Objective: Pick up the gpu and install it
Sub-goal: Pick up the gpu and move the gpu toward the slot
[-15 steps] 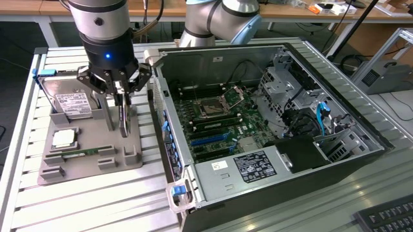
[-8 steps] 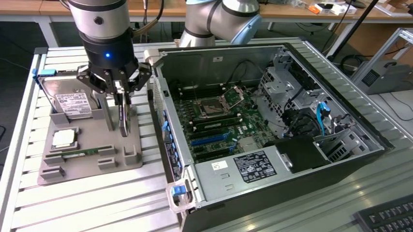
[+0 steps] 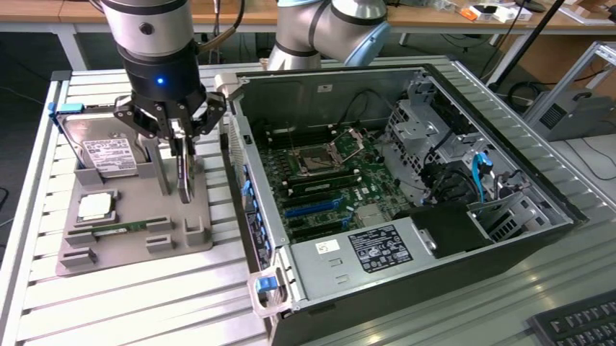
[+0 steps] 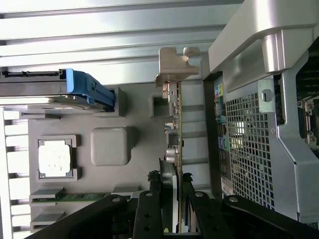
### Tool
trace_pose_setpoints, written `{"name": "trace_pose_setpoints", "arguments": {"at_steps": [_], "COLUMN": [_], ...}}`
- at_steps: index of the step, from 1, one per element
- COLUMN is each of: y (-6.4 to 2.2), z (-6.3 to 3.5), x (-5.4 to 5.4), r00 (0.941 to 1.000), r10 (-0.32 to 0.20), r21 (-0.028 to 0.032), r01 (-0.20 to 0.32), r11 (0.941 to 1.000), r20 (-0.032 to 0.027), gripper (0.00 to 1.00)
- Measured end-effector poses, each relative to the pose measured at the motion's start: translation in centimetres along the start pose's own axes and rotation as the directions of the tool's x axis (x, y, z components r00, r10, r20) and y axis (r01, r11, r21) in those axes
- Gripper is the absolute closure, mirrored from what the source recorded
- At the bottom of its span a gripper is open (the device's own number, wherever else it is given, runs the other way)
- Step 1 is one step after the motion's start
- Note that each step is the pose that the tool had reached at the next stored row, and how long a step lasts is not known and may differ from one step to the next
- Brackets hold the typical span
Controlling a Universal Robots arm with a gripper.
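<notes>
Claw point(image 4: 173, 177) grips the gpu point(image 4: 178, 114), on edge, long axis alongside the case point(image 4: 259, 124), bracket point(image 4: 175, 62) pointing away.

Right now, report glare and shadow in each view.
Exterior view: even light; the computer case interior is dimmer than the table. Wrist view: the processor in the grey tray glares white, the table slats wash out bright, and the gripper is a dark silhouette either side of the gpu.

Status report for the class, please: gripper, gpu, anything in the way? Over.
Gripper shut on gpu. Gpu held on edge above the grey tray, outside the case. Case wall close beside it.
</notes>
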State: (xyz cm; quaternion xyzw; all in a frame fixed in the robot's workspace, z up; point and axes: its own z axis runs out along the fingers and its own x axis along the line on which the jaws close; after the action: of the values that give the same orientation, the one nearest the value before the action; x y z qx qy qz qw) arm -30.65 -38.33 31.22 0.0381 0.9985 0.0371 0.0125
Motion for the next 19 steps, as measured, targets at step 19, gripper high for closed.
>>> {"name": "trace_pose_setpoints", "arguments": {"at_steps": [19], "y": [0.02], "z": [-0.5], "x": [-0.01], "r00": [1.0], "r10": [0.0], "r21": [-0.0039], "r01": [0.0], "r11": [1.0], "r20": [-0.0003], "gripper": [0.73]}}
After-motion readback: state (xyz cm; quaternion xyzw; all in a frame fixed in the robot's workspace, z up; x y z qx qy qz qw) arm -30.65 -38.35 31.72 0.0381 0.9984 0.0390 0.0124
